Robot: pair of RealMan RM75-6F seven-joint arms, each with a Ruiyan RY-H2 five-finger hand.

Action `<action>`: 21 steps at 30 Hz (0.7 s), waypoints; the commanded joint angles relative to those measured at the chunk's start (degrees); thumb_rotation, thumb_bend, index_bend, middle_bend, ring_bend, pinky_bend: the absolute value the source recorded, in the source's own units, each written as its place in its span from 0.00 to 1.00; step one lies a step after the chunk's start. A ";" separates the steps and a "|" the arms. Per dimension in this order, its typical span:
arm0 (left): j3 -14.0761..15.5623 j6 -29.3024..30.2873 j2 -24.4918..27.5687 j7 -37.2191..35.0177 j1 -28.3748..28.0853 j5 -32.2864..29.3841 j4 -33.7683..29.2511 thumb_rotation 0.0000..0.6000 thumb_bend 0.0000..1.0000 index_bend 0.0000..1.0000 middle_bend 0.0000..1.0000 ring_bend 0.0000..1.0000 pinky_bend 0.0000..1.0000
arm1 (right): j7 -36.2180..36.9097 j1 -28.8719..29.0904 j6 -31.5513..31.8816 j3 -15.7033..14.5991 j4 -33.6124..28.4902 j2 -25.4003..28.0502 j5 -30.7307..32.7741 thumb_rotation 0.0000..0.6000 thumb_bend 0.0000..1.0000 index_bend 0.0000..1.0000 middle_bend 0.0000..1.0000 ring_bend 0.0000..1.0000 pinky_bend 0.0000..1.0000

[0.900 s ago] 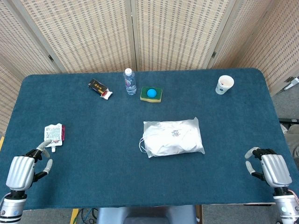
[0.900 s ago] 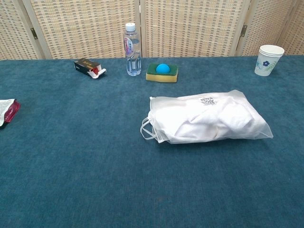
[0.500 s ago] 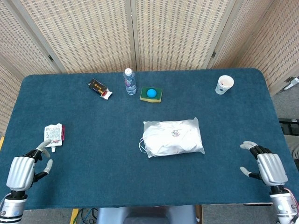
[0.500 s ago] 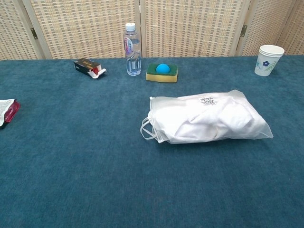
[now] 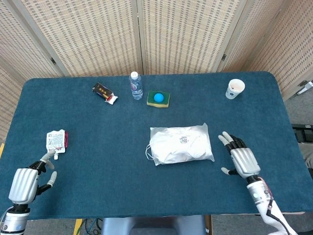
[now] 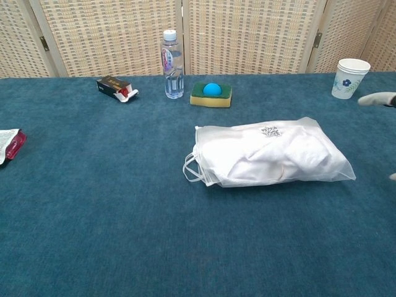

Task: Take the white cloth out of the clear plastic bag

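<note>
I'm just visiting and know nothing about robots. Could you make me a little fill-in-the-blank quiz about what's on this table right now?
1. The white cloth lies inside the clear plastic ____.
2. The blue ball rests on top of a yellow and green ____.
3. The hand nearest the bag is the robot's ____ hand.
4. At the far right of the table stands a paper ____.

Missing words: bag; sponge; right; cup

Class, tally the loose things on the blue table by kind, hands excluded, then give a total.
Bottles: 1, water bottle
Cups: 1, paper cup
Sponges: 1, sponge
Balls: 1, blue ball
Boxes: 1, small box
Pouches: 1, pouch
Bags: 1, clear plastic bag
Cloths: 1, white cloth
Total: 8
</note>
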 commanded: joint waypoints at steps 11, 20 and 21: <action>0.23 -0.13 0.08 -0.61 0.43 -0.53 -0.04 1.00 0.42 0.18 0.50 0.55 0.81 | -12.28 9.69 -8.43 4.16 1.70 -6.09 13.20 1.00 0.00 0.00 0.00 0.00 0.10; 0.11 -0.32 0.48 0.07 0.33 -0.47 -0.79 1.00 0.42 0.20 0.50 0.55 0.81 | -20.27 15.18 -10.01 4.36 4.15 -9.85 22.72 1.00 0.00 0.00 0.00 0.00 0.10; 0.13 -0.33 0.45 0.07 0.37 -0.51 -0.82 1.00 0.42 0.20 0.50 0.55 0.81 | -20.47 15.77 -10.22 4.36 4.66 -10.45 23.35 1.00 0.00 0.00 0.00 0.00 0.10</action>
